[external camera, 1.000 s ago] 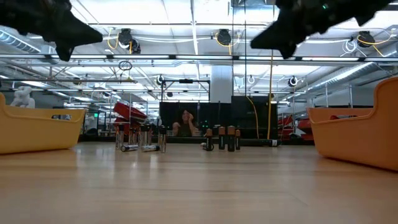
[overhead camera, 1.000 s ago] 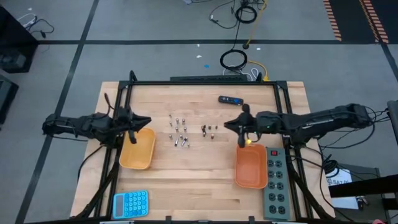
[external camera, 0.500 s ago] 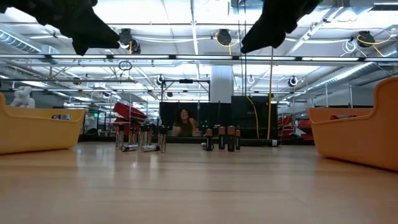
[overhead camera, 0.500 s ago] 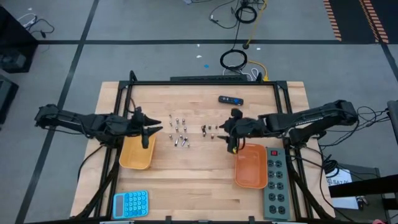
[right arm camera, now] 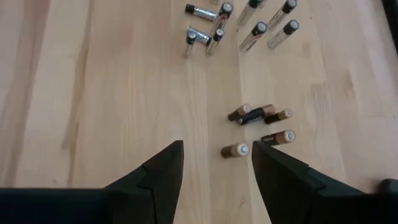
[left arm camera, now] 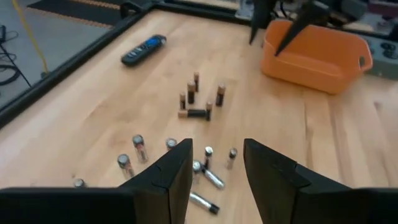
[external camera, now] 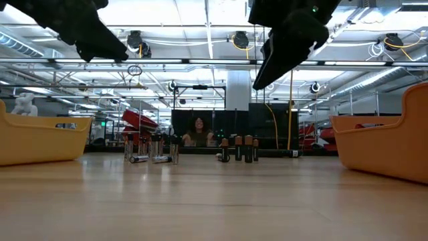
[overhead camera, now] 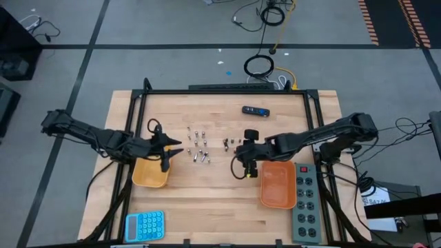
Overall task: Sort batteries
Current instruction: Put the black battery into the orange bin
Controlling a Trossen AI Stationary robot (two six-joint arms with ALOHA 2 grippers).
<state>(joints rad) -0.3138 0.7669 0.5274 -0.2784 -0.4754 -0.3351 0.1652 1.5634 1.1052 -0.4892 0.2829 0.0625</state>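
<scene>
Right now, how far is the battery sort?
Done: can't confirm anything; neither tray's inside shows a cell.
In hand: nothing held. The left gripper is open, over the yellow tray's edge facing the silvery batteries. The right gripper is open, beside the orange tray, above the table near the dark batteries.
Left: both clusters sit unsorted mid-table.

On the bench (overhead camera: 220, 207) I count one yellow tray, one orange tray (overhead camera: 153, 180), one blue calculator (overhead camera: 145, 225), one black remote (overhead camera: 255, 110) and one power strip (overhead camera: 306, 200). I make out about nine silvery batteries (overhead camera: 198, 145) and five or six dark batteries (overhead camera: 231, 143).
</scene>
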